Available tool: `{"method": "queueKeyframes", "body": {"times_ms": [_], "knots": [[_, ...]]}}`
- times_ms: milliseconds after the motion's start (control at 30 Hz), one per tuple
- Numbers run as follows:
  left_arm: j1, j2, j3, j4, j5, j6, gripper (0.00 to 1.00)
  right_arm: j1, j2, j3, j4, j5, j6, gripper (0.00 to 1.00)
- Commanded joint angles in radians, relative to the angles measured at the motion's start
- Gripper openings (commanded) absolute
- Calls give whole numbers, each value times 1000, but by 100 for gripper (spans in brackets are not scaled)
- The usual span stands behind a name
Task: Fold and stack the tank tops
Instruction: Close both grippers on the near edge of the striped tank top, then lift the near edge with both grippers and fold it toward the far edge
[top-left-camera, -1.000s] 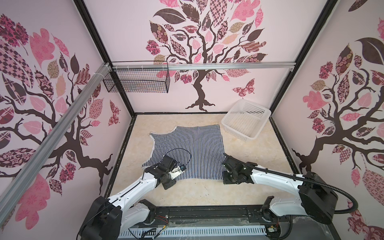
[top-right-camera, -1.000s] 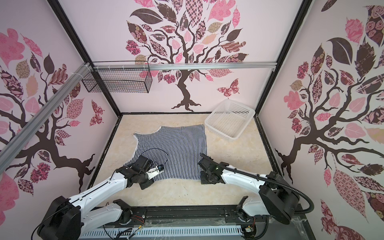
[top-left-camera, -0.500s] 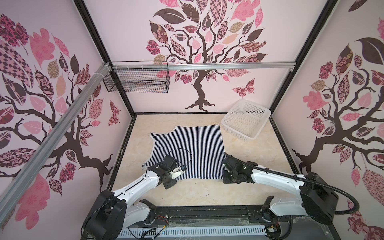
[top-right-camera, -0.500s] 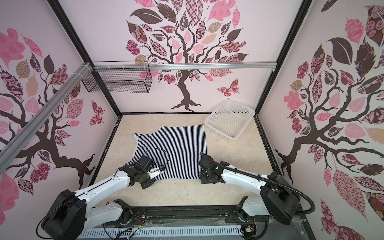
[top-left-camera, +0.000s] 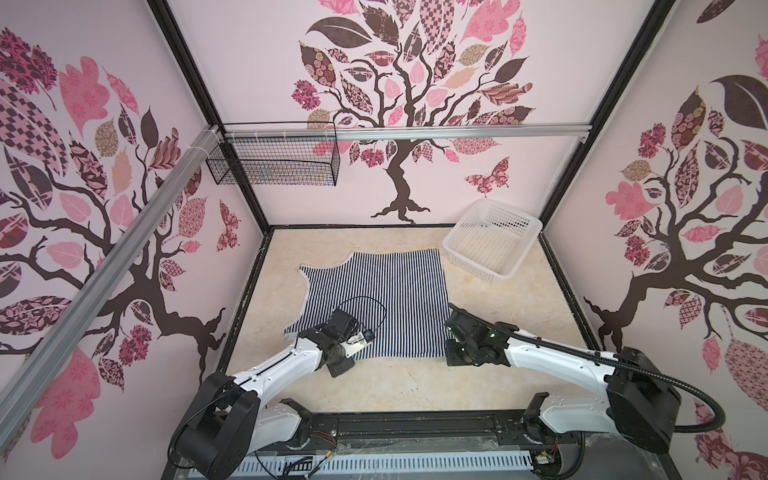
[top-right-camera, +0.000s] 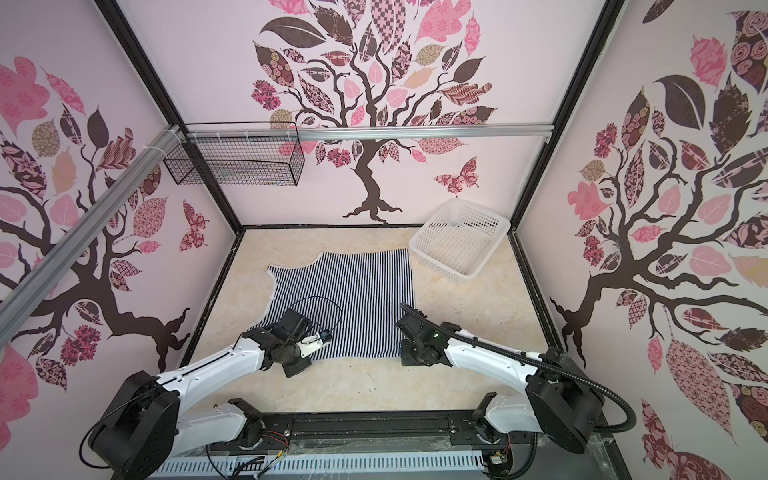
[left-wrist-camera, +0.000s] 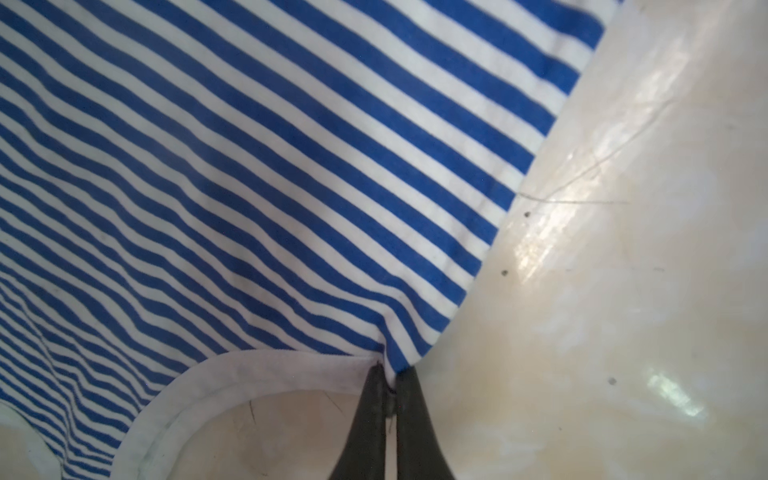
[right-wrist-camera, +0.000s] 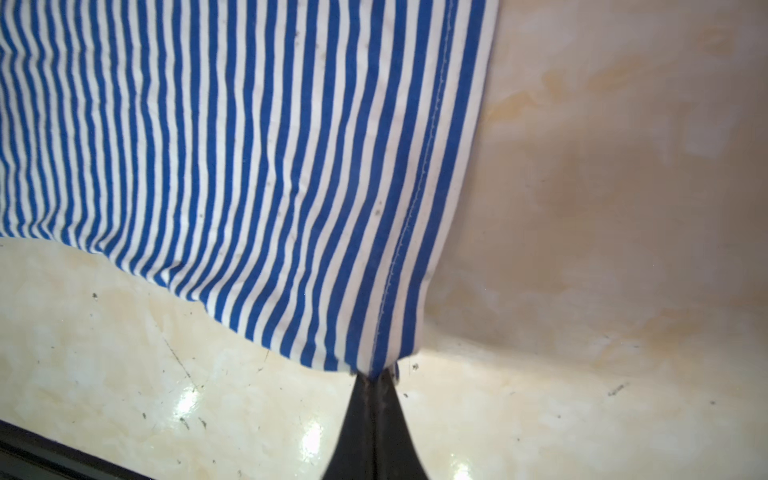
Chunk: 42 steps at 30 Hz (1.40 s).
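Observation:
One striped tank top (top-left-camera: 374, 299) (top-right-camera: 345, 299) lies spread flat on the beige table, in both top views. My left gripper (left-wrist-camera: 388, 374) is shut on its near edge, where the white armhole trim (left-wrist-camera: 266, 370) meets the striped side. In a top view that gripper (top-left-camera: 337, 362) sits at the top's near left, mostly hidden under its wrist. My right gripper (right-wrist-camera: 376, 376) is shut on the near right corner beside the stitched hem (right-wrist-camera: 415, 199). In a top view the right gripper (top-left-camera: 451, 358) is at that corner. Both pinched spots are puckered slightly upward.
A white perforated basket (top-left-camera: 492, 237) (top-right-camera: 459, 237) stands at the back right of the table, close to the tank top's far right corner. A black wire basket (top-left-camera: 274, 160) hangs on the back wall at the left. Black frame edges (top-left-camera: 569, 291) border the table.
My left gripper has closed onto the tank top's edge. Both arms have stayed almost where they were, and the right gripper's hold is unchanged.

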<state>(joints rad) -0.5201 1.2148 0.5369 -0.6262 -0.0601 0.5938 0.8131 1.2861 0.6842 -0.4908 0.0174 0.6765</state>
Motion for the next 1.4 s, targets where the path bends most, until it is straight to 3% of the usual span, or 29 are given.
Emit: {"method": "queueKeyframes", "body": {"times_ms": [0, 367, 533, 1067, 1367], "knots": [[-3, -37, 15, -58, 9, -3, 0, 4, -39, 27, -13, -37, -13, 0], [-4, -256, 55, -281, 75, 26, 0, 9, -123, 44, -137, -48, -24, 0], [-4, -304, 77, -292, 61, 37, 0, 9, -145, 84, -181, -27, -36, 0], [7, -116, 174, -120, -50, 34, 0, 3, -17, 265, -205, 94, -120, 0], [100, 26, 270, -61, -33, 81, 0, -158, 79, 310, -152, 58, -227, 0]]}}
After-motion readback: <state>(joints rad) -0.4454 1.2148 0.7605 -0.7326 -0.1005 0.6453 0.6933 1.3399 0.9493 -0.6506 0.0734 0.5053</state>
